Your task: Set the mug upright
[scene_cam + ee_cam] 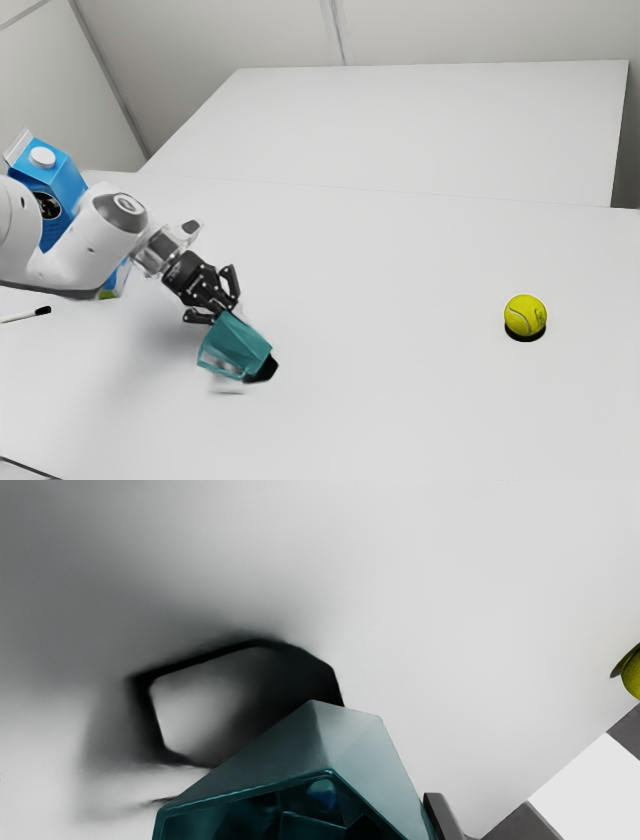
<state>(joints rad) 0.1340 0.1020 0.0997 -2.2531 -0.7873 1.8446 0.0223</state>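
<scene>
The teal faceted mug [238, 345] hangs tilted below my gripper [226, 301] in the exterior view, its mouth toward the hand and its handle toward the exterior view's left. A dark shadow lies by its lower end. My gripper is shut on the mug, with the fingers spread about its width. In the wrist view the mug [300, 765] turns its open mouth toward the camera, and one of the fingers [436, 812] stands against its outer wall. The other finger is hidden there. A handle-shaped shadow falls on the table beside the mug.
On the white table [400, 400], a yellow tennis ball [525, 315] sits toward the exterior view's right. A blue carton [60, 185] stands behind the arm, and a black-tipped marker [25, 314] lies at the exterior view's left.
</scene>
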